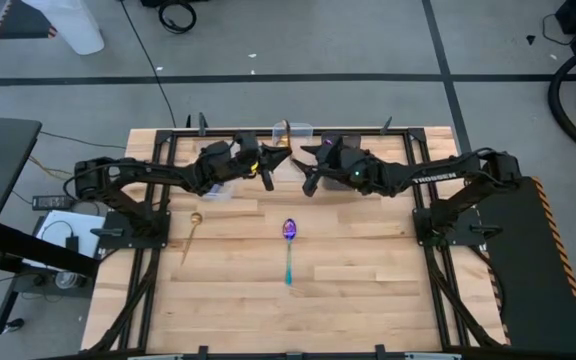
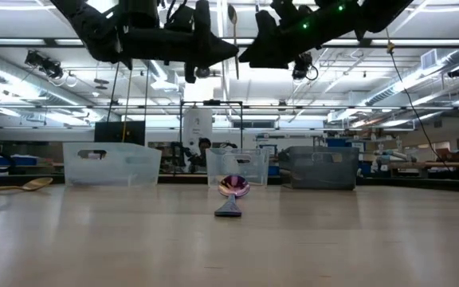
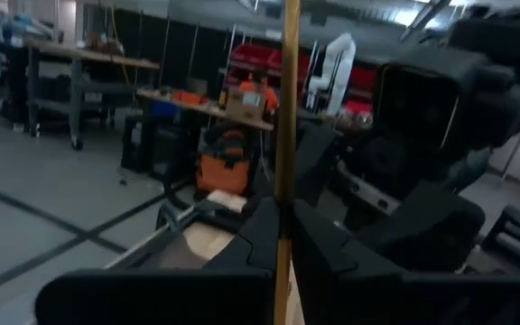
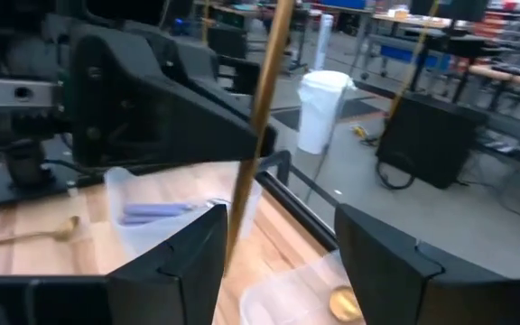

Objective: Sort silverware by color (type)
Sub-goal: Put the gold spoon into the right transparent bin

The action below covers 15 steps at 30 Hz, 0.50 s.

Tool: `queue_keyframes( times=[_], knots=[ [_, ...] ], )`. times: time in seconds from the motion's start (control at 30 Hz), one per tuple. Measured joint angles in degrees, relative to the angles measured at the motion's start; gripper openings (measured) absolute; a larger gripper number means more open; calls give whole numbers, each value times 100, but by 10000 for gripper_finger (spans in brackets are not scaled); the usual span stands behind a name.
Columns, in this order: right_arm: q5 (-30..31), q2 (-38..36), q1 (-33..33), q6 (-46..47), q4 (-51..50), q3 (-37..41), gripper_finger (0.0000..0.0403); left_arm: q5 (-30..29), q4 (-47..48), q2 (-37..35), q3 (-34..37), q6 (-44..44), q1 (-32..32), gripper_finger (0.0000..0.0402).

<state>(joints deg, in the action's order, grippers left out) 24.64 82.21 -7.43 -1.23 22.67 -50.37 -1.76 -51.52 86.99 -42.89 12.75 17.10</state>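
1. The left gripper point(image 3: 283, 239) hangs high over the far part of the wooden table point(image 1: 368, 290), its fingers pressed tight on the handle of a slim gold metal spoon point(image 3: 286, 117).
2. In the low view the gold spoon stands upright, bowl uppermost, directly above the small clear rectangular middle bin point(image 2: 237, 166); its long axis runs vertical.
3. The right gripper point(image 4: 273, 248) faces the left gripper across that bin, its fingers spread wide with the spoon's shaft between them and, as far as I can see, not touching either finger; it holds nothing.
4. Judgement: this looks like a handover still under way, so the right arm will soon decide where the spoon goes.
5. The right wrist view shows a gold spoon bowl point(image 4: 342, 303) already lying in a clear bin just below.
6. Nearer than the middle bin lie an iridescent purple spoon with a teal handle point(image 1: 289, 245) and, towards the left arm's side, another gold spoon point(image 1: 192, 233), both unsorted.
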Motion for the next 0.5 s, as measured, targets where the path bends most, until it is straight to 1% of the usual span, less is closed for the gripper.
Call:
queue_keyframes(
  times=[0.1, 0.2, 0.4, 0.5],
  knots=[
    [-288, 12, -89, 10, 59, 0, 212, -14, -434, 161, -2, -2, 0, 25],
    [-327, 14, -106, -5, 117, 0, 208, -113, -542, 273, -2, -25, 1, 25],
    [-409, 14, -165, -156, 258, 0, 201, -127, -812, 383, 2, 13, -23, 25],
    [-546, 14, -244, -182, 313, 0, 191, -126, -945, 383, 2, 56, -73, 25]
  ],
)
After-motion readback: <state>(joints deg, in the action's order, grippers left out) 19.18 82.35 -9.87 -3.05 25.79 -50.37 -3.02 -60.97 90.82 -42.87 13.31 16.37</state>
